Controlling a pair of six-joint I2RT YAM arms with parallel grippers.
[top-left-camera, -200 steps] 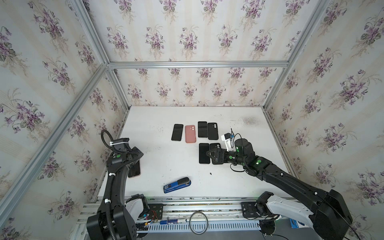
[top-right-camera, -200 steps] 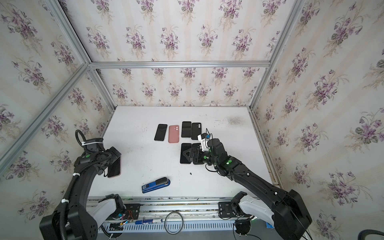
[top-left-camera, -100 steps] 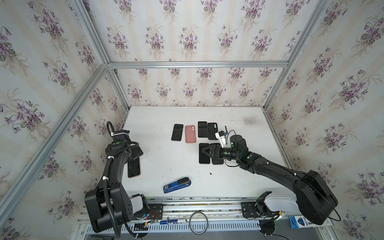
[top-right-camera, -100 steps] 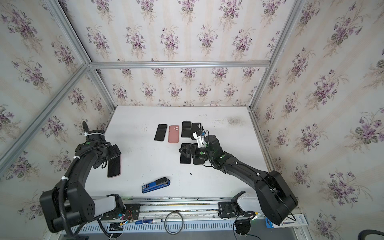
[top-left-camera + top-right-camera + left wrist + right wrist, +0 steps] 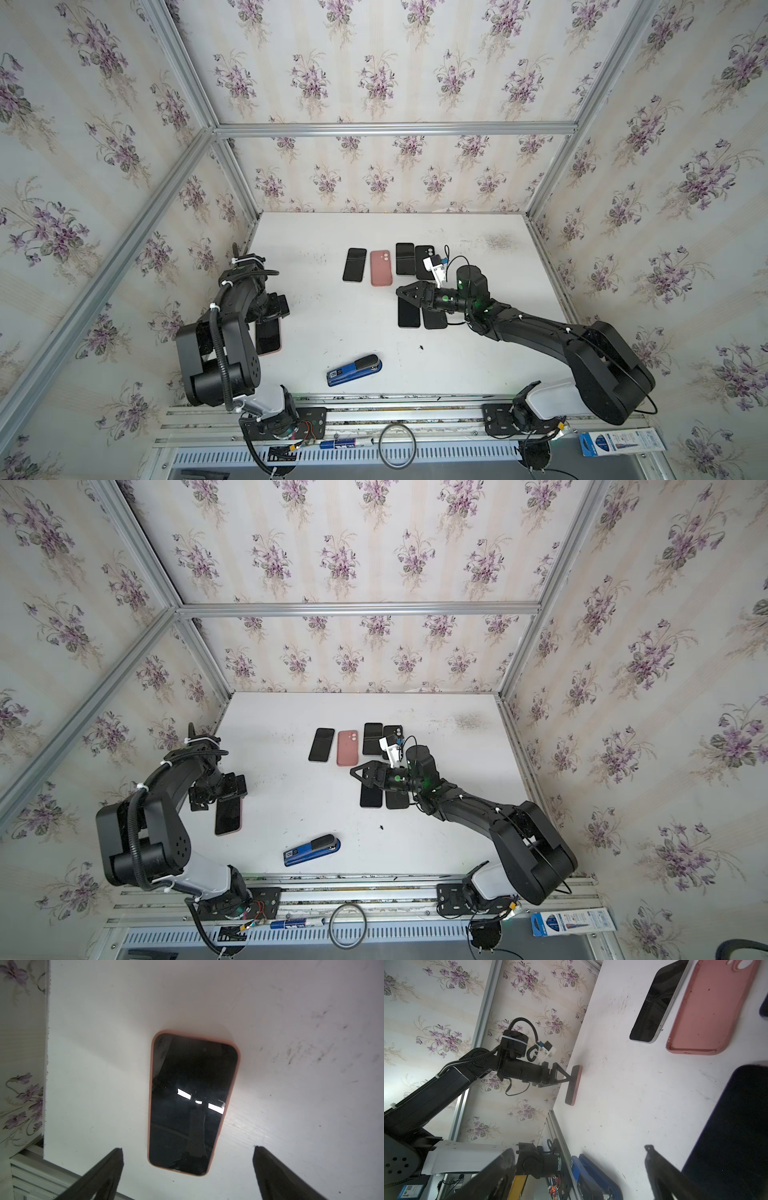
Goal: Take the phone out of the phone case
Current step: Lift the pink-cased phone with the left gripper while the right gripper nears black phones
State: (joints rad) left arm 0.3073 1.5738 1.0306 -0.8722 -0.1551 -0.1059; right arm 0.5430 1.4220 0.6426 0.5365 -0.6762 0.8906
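Note:
The phone [image 5: 191, 1101], black screen up, lies in its pink phone case [image 5: 152, 1084] near the table's left edge, seen in both top views [image 5: 268, 338] [image 5: 227, 816]. My left gripper [image 5: 188, 1148] is open and low over the phone's far end [image 5: 274, 309], one finger on each side with a wide gap. The right wrist view shows that phone edge-on [image 5: 573, 1084]. My right gripper [image 5: 411, 293] [image 5: 579, 1149] is open and empty, hovering right of centre over two dark phones.
An empty pink case [image 5: 381, 268] lies mid-table among black phones [image 5: 354, 264] [image 5: 405, 259] and a dark case [image 5: 424, 255]. Two more dark phones [image 5: 408, 313] [image 5: 435, 320] sit under my right gripper. A blue stapler [image 5: 354, 370] lies near the front edge.
My left gripper has come down toward the cased phone. My right gripper has moved a little left and away from the front. Both remain open.

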